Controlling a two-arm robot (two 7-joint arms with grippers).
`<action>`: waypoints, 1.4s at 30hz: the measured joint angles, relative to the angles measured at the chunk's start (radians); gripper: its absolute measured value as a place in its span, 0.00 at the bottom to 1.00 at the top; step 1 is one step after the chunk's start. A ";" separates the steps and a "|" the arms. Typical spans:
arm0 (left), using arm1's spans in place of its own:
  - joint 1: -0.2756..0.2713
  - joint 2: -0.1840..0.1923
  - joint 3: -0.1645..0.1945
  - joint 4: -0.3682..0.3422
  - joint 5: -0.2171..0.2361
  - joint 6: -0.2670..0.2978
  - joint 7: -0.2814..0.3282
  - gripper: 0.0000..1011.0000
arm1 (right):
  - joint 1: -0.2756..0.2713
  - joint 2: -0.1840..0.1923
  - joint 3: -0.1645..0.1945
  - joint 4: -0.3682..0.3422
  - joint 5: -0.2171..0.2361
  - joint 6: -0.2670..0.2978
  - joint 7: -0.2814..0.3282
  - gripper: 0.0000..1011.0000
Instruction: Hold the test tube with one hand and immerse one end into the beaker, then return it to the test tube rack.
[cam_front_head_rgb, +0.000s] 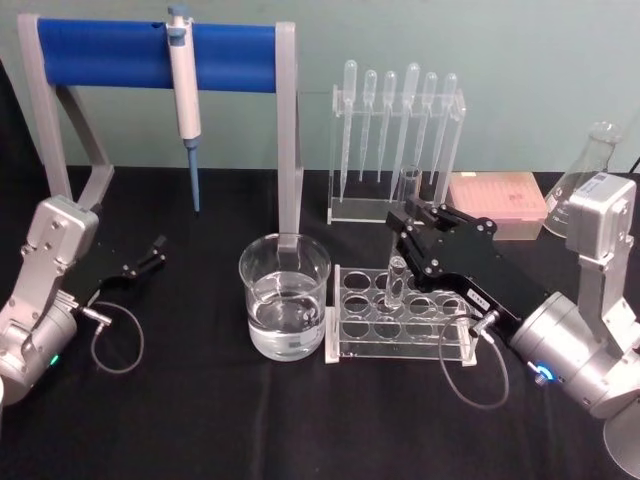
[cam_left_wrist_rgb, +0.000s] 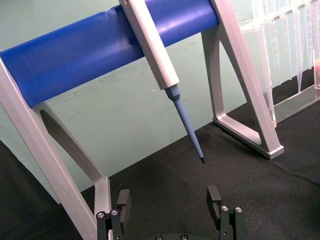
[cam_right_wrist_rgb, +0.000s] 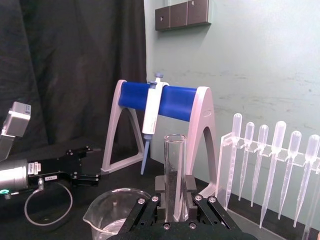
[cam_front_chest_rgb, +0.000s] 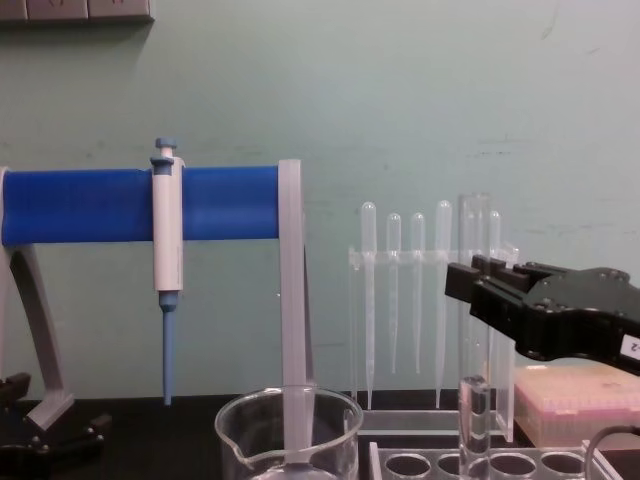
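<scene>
The test tube (cam_front_head_rgb: 398, 278) stands upright, and my right gripper (cam_front_head_rgb: 410, 222) is shut on its upper half. Its round lower end sits in or just over a hole in the clear tube rack (cam_front_head_rgb: 440, 345). In the right wrist view the test tube (cam_right_wrist_rgb: 175, 155) rises between the jaws of my right gripper (cam_right_wrist_rgb: 175, 195). The beaker (cam_front_head_rgb: 285, 295), partly filled with clear liquid, stands just left of the rack. My left gripper (cam_front_head_rgb: 150, 255) rests open on the table at the far left, with nothing between its fingers (cam_left_wrist_rgb: 215, 199).
A white-and-blue pipettor (cam_front_head_rgb: 184, 90) hangs on the blue-barred stand (cam_front_head_rgb: 110, 55) at the back left. Behind the tube rack is a clear holder of plastic pipettes (cam_front_head_rgb: 395, 140). A pink tip box (cam_front_head_rgb: 495, 200) and a glass flask (cam_front_head_rgb: 585, 175) sit at the back right.
</scene>
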 joint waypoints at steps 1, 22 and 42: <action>0.000 0.000 0.000 0.000 0.000 0.000 0.000 0.99 | 0.002 -0.001 -0.001 0.003 -0.001 0.000 0.000 0.22; 0.000 0.000 0.000 0.000 0.000 0.000 0.000 0.99 | 0.043 -0.021 -0.037 0.098 -0.030 0.009 0.019 0.22; 0.000 0.000 0.000 0.000 0.000 0.000 0.000 0.99 | 0.068 -0.012 -0.067 0.126 -0.077 0.066 0.019 0.34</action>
